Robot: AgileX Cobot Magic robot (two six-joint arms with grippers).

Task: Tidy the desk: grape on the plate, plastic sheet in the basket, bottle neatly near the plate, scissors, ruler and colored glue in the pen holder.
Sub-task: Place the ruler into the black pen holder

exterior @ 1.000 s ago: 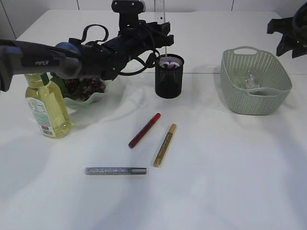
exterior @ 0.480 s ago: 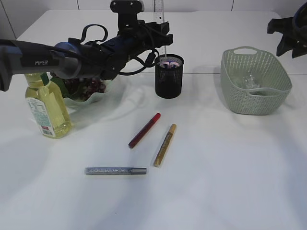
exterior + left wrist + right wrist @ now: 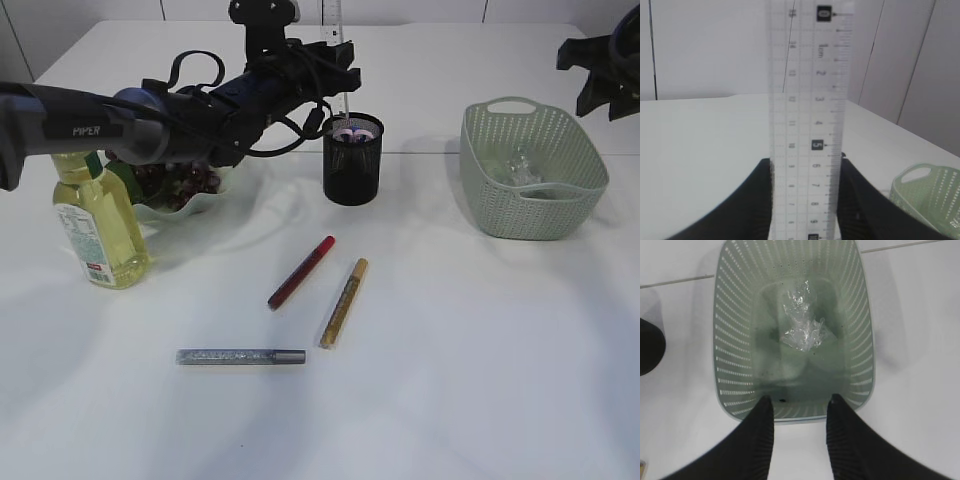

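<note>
My left gripper (image 3: 335, 60) is shut on a clear ruler (image 3: 332, 20), held upright just above the black pen holder (image 3: 352, 160); the ruler (image 3: 807, 120) fills the left wrist view between the fingers. Purple scissors handles (image 3: 350, 132) show in the holder. Red (image 3: 301, 271), gold (image 3: 344, 302) and silver (image 3: 241, 356) glue pens lie on the table. Grapes (image 3: 185, 180) sit on the plate (image 3: 190, 203), with the yellow bottle (image 3: 98, 225) beside it. My right gripper (image 3: 799, 402) is open above the green basket (image 3: 727, 365), which holds the crumpled plastic sheet (image 3: 802, 330).
The basket (image 3: 485, 200) stands at the right of the white table, the right arm (image 3: 605, 70) hovering above and behind it. The left arm (image 3: 150, 110) stretches across the plate area from the left edge.
The left gripper has stayed still with the ruler over the pen holder. The right arm has not moved.
</note>
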